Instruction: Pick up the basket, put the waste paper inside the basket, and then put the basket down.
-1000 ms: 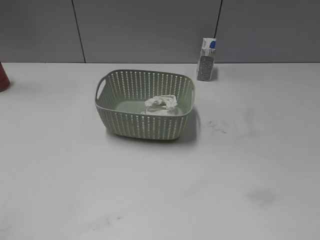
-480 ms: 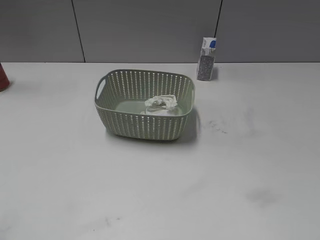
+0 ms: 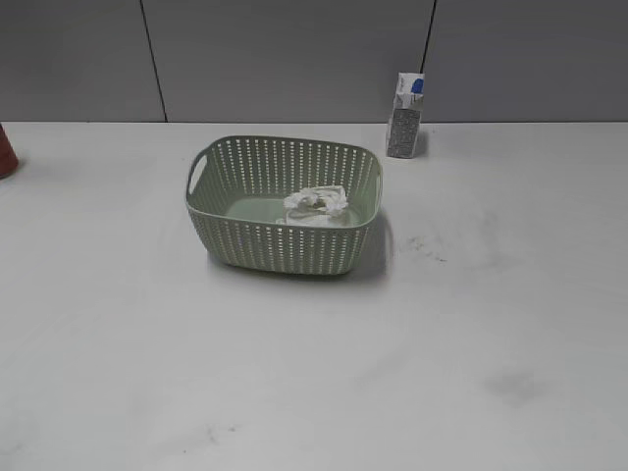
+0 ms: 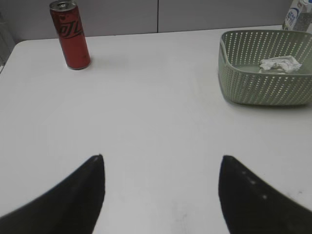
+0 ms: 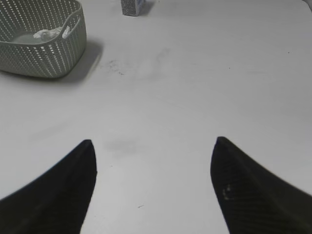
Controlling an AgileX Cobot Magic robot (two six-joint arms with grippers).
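The basket (image 3: 283,206) is sitting flat on the white table (image 3: 314,373), a bit left of the middle, and the waste paper (image 3: 316,202) is lying inside it, near the right end. I cannot tell how many wads are in there. No loose paper is showing on the table, so the job is looking finished to me.

The left gripper (image 4: 161,168) is hanging wide open over bare table, holding nothing. The right gripper (image 5: 152,148) is doing the same, well away from the basket.

The basket is pale green plastic with rounded corners and rows of little holes. I am guessing it is light and stiff, a bit slippery, and best taken by the rim or the cut-out handle (image 3: 197,173). The paper is looking soft, crumpled and very light; a gentle pinch should be enough.

A carton (image 3: 405,116) is standing behind the basket, and a red can (image 4: 69,34) is standing far left.
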